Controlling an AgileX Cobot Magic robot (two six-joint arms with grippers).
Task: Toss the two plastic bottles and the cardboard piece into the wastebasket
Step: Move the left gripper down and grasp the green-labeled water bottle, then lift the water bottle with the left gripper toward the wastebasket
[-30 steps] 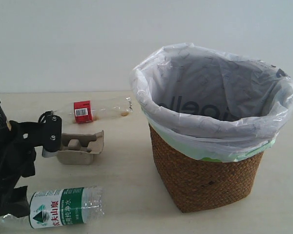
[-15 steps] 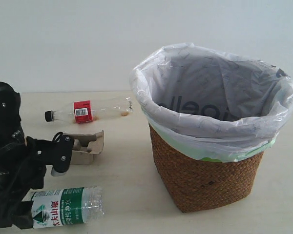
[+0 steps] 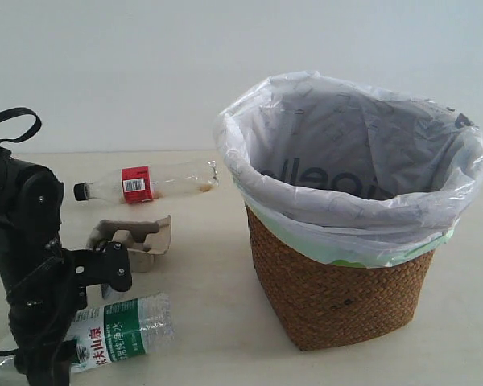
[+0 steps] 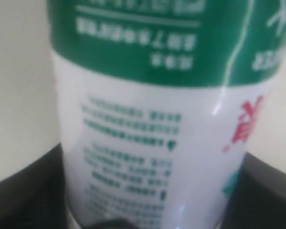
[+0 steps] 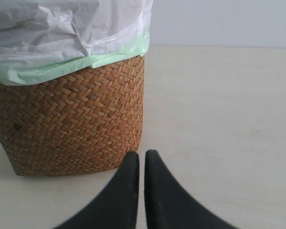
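None of the three shows in the wastebasket [image 3: 338, 297] yet. My left jaws straddle the green-labelled bottle [image 3: 133, 322] on the table [image 3: 209, 265]; pinched or not, I cannot tell. My right jaws are pressed together. The red-labelled bottle [image 3: 145, 183] and the cardboard piece [image 3: 137, 237] lie untouched.

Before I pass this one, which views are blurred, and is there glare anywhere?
Left wrist view: badly out of focus, the green-label bottle fills the frame, small print unreadable. Right wrist view: sharp weave on the wastebasket, even light. Exterior view: slightly soft, flat lighting, no strong glare.
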